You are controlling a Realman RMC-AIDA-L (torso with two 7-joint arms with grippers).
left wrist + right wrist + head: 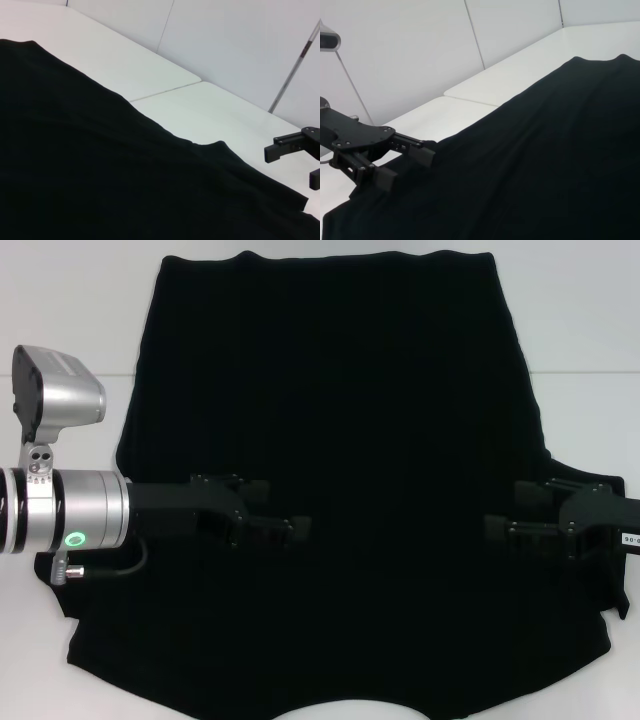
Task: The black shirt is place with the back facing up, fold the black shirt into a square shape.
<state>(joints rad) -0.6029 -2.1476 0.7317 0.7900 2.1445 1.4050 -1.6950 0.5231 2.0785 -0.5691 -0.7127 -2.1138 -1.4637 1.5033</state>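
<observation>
- Black shirt [340,440]: spread flat on white table [580,330].
- Left tool [285,530]: fingers parted, empty, above shirt's left part.
- Right tool [505,530]: fingers parted, empty, above shirt's right edge.

small label on right arm [631,538], digits unreadable

The head view looks steeply down from above onto the white tabletop [580,360], taking in the whole black shirt [330,440]. Each wrist view sits low and close, skimming across the shirt toward the far walls. Each also catches the opposite arm: the left wrist view shows the right gripper [300,162], the right wrist view the left gripper [407,162].
</observation>
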